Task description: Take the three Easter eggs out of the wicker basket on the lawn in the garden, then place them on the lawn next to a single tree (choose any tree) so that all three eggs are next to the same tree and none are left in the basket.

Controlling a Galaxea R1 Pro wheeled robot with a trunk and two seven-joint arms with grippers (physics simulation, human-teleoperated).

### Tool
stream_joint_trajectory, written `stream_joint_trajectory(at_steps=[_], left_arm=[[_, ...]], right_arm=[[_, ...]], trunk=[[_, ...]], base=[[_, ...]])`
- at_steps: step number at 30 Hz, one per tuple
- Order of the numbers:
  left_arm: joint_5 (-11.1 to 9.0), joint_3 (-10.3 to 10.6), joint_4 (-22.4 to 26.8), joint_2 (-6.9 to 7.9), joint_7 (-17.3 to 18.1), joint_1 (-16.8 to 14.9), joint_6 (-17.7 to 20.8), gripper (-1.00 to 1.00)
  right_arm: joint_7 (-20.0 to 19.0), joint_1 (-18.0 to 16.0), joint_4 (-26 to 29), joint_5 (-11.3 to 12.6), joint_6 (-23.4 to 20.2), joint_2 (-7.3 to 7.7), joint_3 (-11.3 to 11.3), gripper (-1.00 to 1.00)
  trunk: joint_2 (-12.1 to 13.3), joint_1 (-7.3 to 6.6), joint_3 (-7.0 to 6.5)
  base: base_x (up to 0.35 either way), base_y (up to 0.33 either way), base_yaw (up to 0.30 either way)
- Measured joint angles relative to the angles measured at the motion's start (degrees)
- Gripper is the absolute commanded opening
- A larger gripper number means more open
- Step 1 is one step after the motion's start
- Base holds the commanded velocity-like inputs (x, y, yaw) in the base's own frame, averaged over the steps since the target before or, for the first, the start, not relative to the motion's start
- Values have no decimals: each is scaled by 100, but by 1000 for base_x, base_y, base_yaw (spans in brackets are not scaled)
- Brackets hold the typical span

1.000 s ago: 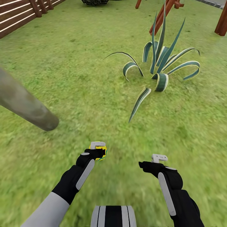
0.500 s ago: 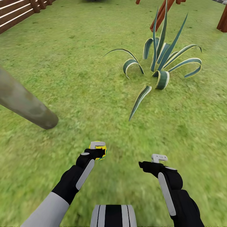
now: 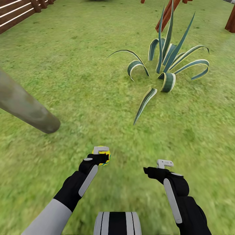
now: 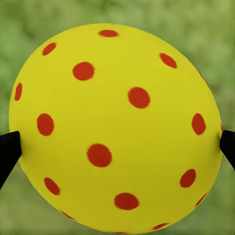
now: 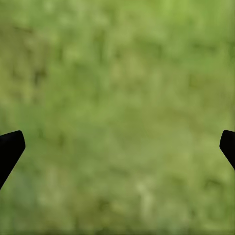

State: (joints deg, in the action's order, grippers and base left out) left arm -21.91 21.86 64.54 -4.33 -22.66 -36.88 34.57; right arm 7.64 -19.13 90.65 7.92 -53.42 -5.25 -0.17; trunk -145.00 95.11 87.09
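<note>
My left gripper is shut on a yellow Easter egg with red dots, held above the lawn at lower centre. The left wrist view has that egg pinched between the two black fingertips. The right gripper stands open with nothing between its fingers; under it lies bare grass. The grey-green trunk of the tree leans in from the left, its base a little ahead and to the left of the left gripper. The wicker basket is out of view.
A low striped broad-leaved plant grows ahead to the right. A brown slat fence runs along the far left. Red-brown wooden posts stand at the far right. Open grass lies between the trunk and the plant.
The view has shifted slightly, so the plant and fence sit a little higher than a second ago. Both arms hold the same pose and the egg stays in the left gripper.
</note>
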Motion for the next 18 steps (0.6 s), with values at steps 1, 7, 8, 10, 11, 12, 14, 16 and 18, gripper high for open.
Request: stream_joint_trajectory(at_steps=[1,7,8,10,11,12,14,16,18], left_arm=[[-1,0,0,0,3,0,-1,-100],[0,0,0,0,8,0,2,-100],[0,0,0,0,8,0,1,-100],[0,0,0,0,9,0,0,-100],[0,0,0,0,9,0,1,-100],[0,0,0,0,9,0,1,-100],[-1,0,-4,0,9,0,2,-100],[0,0,-2,0,9,0,-2,-100],[0,0,-1,0,9,0,-3,-100]], right_arm=[[0,0,0,0,0,0,0,100],[0,0,0,0,0,0,1,100],[0,0,0,0,0,0,-1,100],[0,0,0,0,0,0,-3,100],[0,0,0,0,0,0,-1,100],[0,0,0,0,0,0,-1,100],[0,0,0,0,0,0,-1,100],[0,0,0,0,0,0,-4,100],[-1,0,0,0,0,0,-2,100]], trunk=[[-1,3,21],[-4,8,67],[-4,8,66],[-4,8,66],[-4,8,67],[-4,8,67],[-6,13,110],[-8,15,133],[-8,15,133]], base=[[0,0,0],[0,0,0],[0,0,0],[0,0,0],[0,0,0],[0,0,0],[0,0,0],[0,0,0],[0,0,0]])
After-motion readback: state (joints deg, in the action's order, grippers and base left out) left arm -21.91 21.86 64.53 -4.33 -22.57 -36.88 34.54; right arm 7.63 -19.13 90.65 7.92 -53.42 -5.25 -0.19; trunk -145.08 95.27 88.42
